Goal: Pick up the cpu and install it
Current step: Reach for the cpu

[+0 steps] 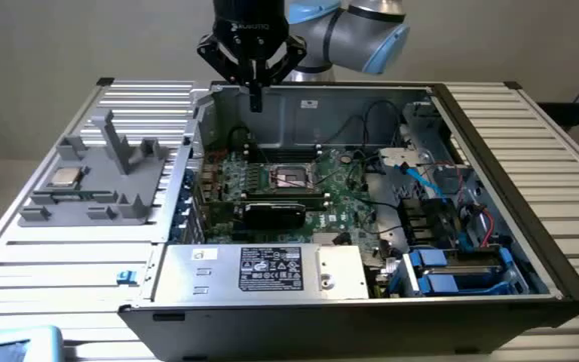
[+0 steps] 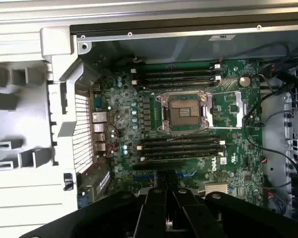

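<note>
The cpu, a small square chip with a shiny metal top, lies flat on the grey holder on the table at the exterior view's left of the computer case. My gripper hangs high over the motherboard in the case, well apart from the chip, with its fingers shut and nothing between them. In the wrist view the gripper points down over the green motherboard, where the dark square socket sits bare inside its metal frame. The socket lies in the middle of the board.
A black block sits in front of the socket. Cables and blue drive bays fill the case's side at the exterior view's right. The power supply spans the case's near side. The slatted table surrounds the case.
</note>
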`<action>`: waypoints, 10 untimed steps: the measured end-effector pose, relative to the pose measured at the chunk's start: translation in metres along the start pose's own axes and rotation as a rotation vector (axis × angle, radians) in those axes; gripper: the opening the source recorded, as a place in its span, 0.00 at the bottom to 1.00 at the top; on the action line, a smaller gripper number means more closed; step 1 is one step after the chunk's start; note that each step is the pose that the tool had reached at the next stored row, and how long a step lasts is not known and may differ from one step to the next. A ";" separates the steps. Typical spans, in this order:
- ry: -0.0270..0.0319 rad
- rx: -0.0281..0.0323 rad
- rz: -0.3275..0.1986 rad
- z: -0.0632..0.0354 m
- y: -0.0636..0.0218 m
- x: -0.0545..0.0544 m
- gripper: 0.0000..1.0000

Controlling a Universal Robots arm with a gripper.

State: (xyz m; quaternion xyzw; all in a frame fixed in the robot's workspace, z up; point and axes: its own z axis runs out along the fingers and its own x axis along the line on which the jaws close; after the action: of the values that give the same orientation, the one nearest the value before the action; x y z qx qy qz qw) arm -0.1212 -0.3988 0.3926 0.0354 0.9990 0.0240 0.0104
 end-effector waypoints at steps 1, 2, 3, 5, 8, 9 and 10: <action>0.0000 0.0000 0.000 0.0000 0.0000 0.000 0.11; 0.0001 0.0000 0.000 0.0000 0.0000 0.000 0.11; 0.0000 0.0001 0.000 0.0000 0.0000 0.000 0.11; 0.0000 0.0000 0.000 0.0000 0.0000 0.000 0.11; 0.0000 0.0000 0.000 0.0000 0.0000 0.000 0.11; 0.0000 0.0000 0.000 0.0000 0.0000 0.000 0.11; 0.0000 0.0000 0.000 0.0000 0.0000 0.000 0.11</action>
State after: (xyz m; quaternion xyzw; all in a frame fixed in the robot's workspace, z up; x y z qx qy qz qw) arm -0.1212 -0.3988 0.3926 0.0354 0.9990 0.0240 0.0103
